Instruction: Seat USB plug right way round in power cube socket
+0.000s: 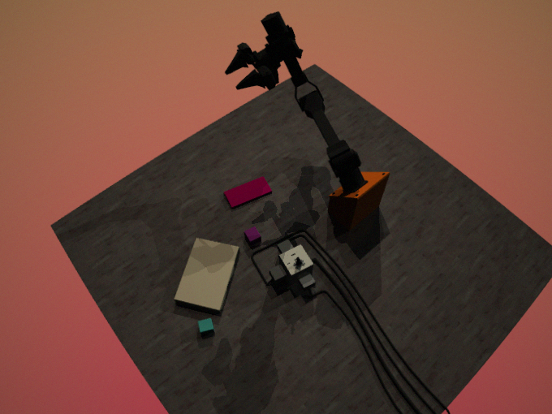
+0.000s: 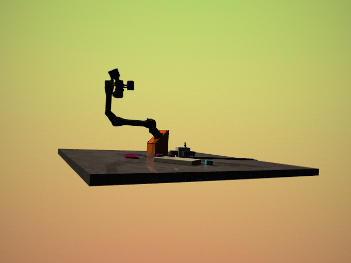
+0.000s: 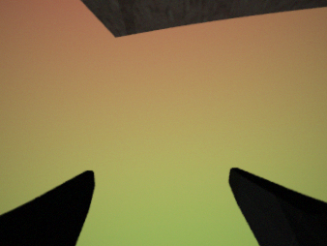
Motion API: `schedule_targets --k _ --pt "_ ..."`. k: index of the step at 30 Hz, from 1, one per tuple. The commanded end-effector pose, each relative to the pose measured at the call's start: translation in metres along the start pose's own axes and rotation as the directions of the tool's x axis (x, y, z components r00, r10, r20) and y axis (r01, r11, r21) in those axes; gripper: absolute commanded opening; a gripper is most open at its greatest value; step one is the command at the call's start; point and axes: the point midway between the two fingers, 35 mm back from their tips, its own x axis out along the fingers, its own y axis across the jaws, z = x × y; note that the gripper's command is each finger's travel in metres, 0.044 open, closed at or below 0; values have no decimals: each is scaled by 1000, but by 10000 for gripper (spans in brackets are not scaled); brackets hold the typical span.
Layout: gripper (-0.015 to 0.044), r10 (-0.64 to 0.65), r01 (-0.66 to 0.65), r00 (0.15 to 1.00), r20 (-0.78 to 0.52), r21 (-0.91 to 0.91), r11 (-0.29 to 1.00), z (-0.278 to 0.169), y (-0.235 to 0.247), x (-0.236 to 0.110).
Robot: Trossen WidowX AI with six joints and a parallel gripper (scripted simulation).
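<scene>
Nothing of the job looks done yet, as far as I can judge. The USB plug (image 1: 295, 261) stands in the socket on top of the power cube (image 1: 291, 266), a small dark stub poking up from the pale top face; whether it is jammed partway I cannot see at this size. The cube sits on the counter (image 1: 423, 267) just in front of my orange base (image 1: 372, 196), with black cables (image 1: 356, 307) trailing away from it.

My hand (image 1: 243, 71) is spread wide and holds nothing; between my fingers I see only background and one far corner of the counter. It hangs high above and well apart from the plug, raised over the far edge and pointing outward. Everything is left: come down, grip, pull out, turn, reseat, release, retreat.
</scene>
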Motion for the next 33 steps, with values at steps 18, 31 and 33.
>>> schedule_targets --k 18,31,33 --pt "440 -241 259 924 296 -950 -172 -10 -232 69" --pt "440 -197 -25 781 593 -286 -958 69 -334 116" --pt "440 -183 -109 750 635 -154 -982 84 -346 121"
